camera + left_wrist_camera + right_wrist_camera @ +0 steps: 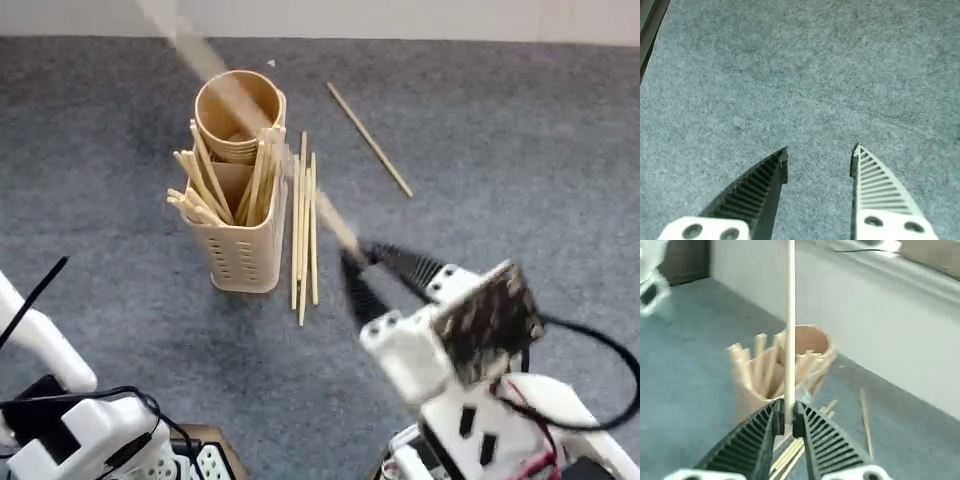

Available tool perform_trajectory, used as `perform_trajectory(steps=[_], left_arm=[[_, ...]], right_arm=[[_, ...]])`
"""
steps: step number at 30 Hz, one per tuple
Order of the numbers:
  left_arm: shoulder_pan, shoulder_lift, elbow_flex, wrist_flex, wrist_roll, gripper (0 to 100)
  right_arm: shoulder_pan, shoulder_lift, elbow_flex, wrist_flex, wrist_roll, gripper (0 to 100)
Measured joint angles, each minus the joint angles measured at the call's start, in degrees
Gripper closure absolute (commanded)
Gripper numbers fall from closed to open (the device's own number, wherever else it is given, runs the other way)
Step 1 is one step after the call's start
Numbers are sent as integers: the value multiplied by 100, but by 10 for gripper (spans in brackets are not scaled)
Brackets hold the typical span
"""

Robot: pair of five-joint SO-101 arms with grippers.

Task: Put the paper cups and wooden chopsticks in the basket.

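A beige slotted basket (240,235) stands upright on the grey carpet, with stacked paper cups (238,115) and several wooden chopsticks (215,190) inside it. More chopsticks (304,235) lie on the carpet against its right side. One chopstick (368,138) lies apart, farther back right. My right gripper (352,262) is shut on a chopstick (789,330), held to the right of the basket; the stick slants up over the cups (807,342) toward the far left. My left gripper (819,157) is open over bare carpet.
The left arm's white base (60,420) sits at the front left corner with a black cable. The right arm's body and cable (480,360) fill the front right. A pale wall (400,18) borders the far edge.
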Motion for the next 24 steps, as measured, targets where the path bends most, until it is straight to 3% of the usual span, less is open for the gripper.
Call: perform_trajectory(steps=[5, 9, 16, 24], left_arm=[[-9, 0, 0, 0, 0, 782], [-9, 0, 0, 0, 0, 782], [132, 9, 105, 220, 211, 782], [879, 9, 527, 369, 651, 782]], right_arm=[[949, 18, 651, -105, -536, 993], [1002, 18, 2084, -747, -598, 993], [853, 105, 5204, -2910, -598, 993], [1152, 1468, 5187, -3235, -598, 993]])
